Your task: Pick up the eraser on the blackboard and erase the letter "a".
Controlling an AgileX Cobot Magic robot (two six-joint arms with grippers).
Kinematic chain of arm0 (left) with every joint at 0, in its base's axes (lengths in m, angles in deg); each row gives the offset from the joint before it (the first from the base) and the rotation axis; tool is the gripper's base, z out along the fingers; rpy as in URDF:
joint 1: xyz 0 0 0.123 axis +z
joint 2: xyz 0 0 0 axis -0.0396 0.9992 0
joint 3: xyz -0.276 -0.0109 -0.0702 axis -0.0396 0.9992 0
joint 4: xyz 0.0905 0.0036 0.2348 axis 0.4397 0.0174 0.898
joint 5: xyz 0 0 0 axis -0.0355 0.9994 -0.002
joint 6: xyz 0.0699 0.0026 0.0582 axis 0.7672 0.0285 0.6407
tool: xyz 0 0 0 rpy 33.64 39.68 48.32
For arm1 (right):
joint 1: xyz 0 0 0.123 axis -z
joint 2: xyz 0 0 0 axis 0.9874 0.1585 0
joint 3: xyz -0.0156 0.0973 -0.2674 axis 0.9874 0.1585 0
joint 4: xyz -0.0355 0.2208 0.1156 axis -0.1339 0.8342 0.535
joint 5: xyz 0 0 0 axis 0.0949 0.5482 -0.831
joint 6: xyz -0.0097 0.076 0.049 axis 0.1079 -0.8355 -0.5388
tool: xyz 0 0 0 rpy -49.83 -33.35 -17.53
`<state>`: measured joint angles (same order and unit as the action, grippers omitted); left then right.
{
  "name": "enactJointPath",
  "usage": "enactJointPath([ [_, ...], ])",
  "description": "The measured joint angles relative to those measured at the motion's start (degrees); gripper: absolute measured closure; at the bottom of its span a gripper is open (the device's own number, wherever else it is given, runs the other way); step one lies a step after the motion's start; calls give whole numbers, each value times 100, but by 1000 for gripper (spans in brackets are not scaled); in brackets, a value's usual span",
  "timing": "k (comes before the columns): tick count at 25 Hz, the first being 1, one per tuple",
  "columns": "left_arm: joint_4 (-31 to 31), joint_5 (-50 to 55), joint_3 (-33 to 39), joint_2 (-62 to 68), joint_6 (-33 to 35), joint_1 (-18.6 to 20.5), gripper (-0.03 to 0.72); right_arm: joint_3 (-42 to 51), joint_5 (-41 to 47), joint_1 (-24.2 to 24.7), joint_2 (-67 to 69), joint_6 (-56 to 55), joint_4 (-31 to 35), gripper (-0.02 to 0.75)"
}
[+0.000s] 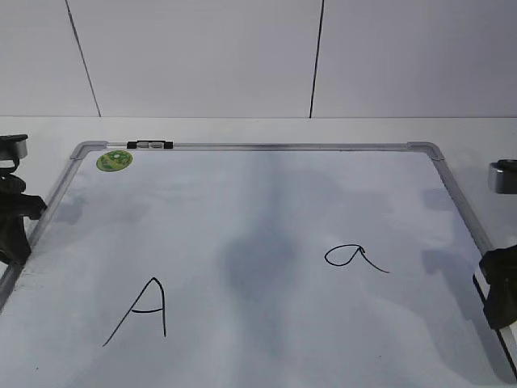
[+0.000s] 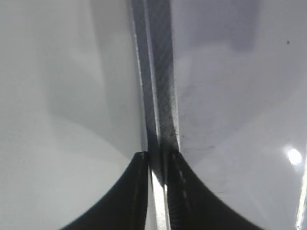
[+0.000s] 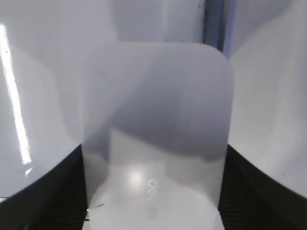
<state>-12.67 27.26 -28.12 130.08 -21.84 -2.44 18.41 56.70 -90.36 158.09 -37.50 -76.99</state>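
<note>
The eraser (image 3: 156, 129), a white rounded block with faint grey lettering, fills the right wrist view between the two black fingers of my right gripper (image 3: 153, 148), which is shut on it. In the exterior view this gripper (image 1: 497, 295) sits at the right edge of the blackboard (image 1: 258, 202), with only a white sliver of the eraser (image 1: 483, 293) showing. The letter "a" (image 1: 351, 257) is on the board, left of the right gripper. My left gripper (image 1: 12, 234) is shut and empty over the board's left frame (image 2: 156, 72).
A larger capital "A" (image 1: 141, 311) is drawn at the front left. A round green sticker (image 1: 114, 160) and a small black-and-white marker clip (image 1: 149, 145) sit at the back left corner. The right frame rail (image 3: 213, 21) runs beyond the eraser.
</note>
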Motion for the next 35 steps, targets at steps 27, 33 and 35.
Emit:
enactJointPath([
  [27,-23,-9,-4,0,-107,4,669,-1734,313,-739,1515,136,45,176],
  [33,-23,-9,-4,0,-107,4,669,-2590,443,-828,2381,136,26,176],
  [35,-23,-9,-4,0,-107,4,669,-2854,481,-828,2630,136,26,176],
])
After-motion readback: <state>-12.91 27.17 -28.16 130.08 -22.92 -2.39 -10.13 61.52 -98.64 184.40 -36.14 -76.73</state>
